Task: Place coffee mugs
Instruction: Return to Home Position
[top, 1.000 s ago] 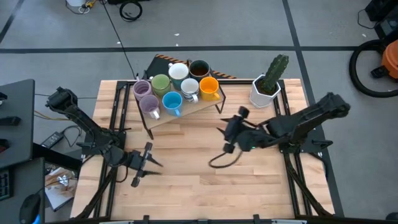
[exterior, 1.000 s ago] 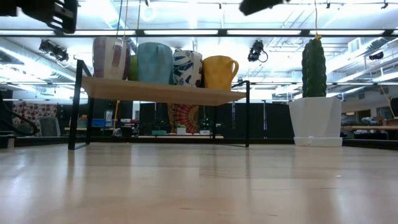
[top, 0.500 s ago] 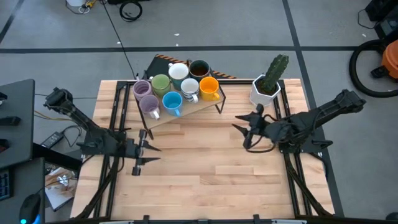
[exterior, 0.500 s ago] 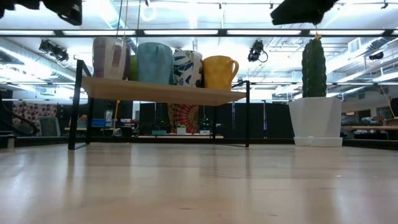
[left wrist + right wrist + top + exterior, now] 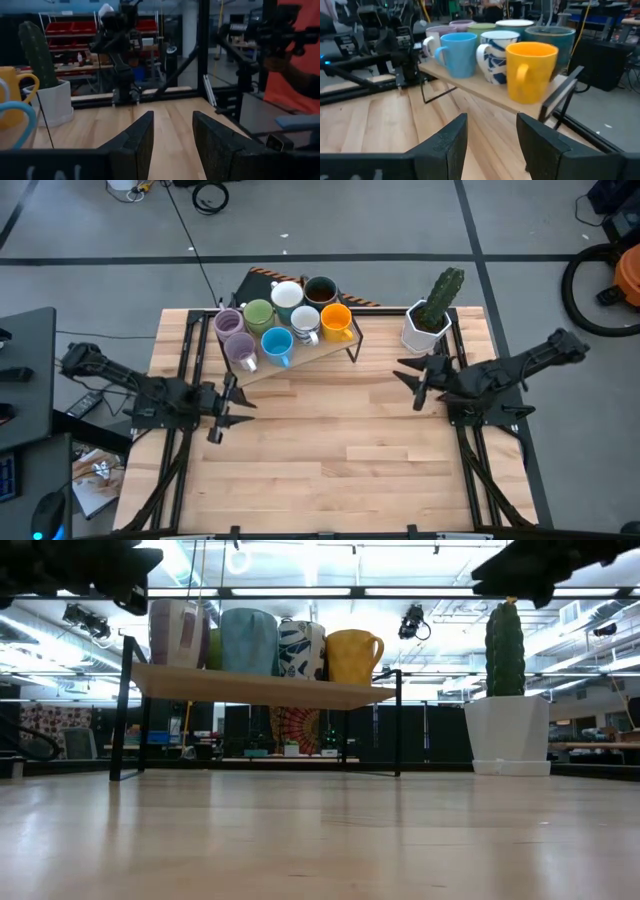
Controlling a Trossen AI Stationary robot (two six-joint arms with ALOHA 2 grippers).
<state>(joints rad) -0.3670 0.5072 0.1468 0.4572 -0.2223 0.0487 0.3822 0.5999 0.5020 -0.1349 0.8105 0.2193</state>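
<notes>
Several coffee mugs stand upright on a small raised wooden shelf at the table's far side: two purple, green, blue, orange, a patterned white, a white one and a dark brown one. The right wrist view shows the orange mug and the blue mug close by. My left gripper hovers open near the shelf's left leg. My right gripper hovers open to the right of the shelf, pointing at the mugs. Neither has anything between its fingers.
A white faceted pot with a green cactus stands at the far right, just behind my right arm. The shelf's black legs stand on the table. A person in an orange top is beyond the table. Bare wood lies across the near half.
My right gripper has drawn back from the table's middle toward the right edge and the cactus pot, sinking a little and rolling. My left gripper has gone toward the far edge, nearer the shelf's left leg. The mugs have stayed put.
</notes>
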